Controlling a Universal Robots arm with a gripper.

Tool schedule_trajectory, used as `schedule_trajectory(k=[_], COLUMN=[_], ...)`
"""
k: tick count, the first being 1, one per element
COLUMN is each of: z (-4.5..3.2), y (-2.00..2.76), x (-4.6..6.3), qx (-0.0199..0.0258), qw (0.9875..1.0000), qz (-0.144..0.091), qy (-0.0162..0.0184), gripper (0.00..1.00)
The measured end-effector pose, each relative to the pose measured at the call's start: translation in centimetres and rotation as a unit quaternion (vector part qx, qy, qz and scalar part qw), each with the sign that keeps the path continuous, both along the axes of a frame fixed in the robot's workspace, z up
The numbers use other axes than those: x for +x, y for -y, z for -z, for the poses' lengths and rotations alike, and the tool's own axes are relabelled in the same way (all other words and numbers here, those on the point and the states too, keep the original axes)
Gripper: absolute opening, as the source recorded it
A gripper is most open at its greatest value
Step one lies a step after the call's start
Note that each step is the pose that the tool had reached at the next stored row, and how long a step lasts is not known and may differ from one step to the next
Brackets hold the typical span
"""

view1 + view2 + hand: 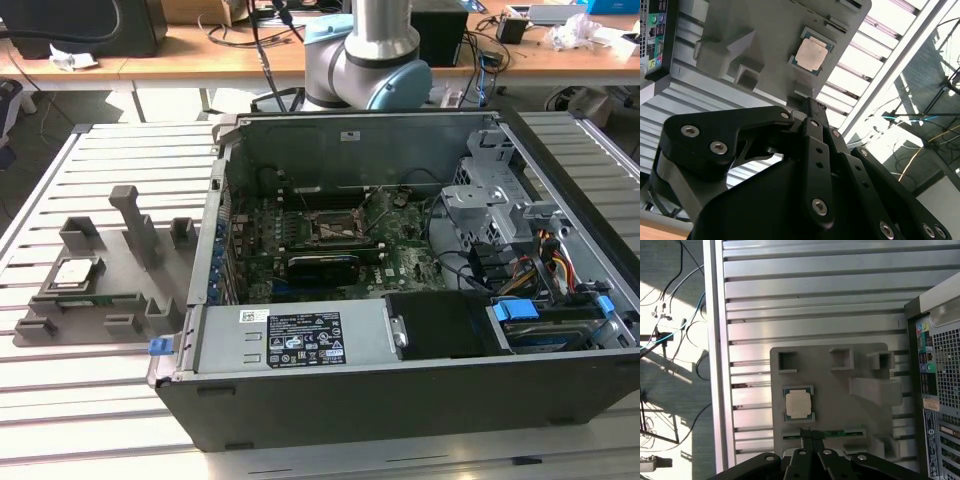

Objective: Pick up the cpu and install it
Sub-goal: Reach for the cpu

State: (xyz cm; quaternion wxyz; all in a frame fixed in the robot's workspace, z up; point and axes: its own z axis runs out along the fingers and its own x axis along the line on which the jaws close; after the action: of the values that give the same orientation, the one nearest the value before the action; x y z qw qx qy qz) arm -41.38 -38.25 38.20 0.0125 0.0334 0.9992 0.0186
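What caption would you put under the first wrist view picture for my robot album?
The gripper points toward the cpu lying in the grey tray beside the computer case.

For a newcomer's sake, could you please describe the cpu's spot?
On the exterior view's left of the open computer case lies a grey tray. The cpu sits flat in its square pocket, the only shiny silver square among dull grey blocks.
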Motion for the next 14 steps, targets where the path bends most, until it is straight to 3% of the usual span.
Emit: schedule_trajectory(k=[5,8,14], z=[0.06,0.1,0.09], y=[-0.46,-0.52,-0.52], x=[-0.6,-1.2,-1.3], qx=[-0.0007,-0.0013,-0.0016], qw=[1.0,0.9998,0.9998], qz=[-0.009,-0.018,-0.02], qy=[0.0001,0.0,0.0], gripper=[0.11,0.11,0.11])
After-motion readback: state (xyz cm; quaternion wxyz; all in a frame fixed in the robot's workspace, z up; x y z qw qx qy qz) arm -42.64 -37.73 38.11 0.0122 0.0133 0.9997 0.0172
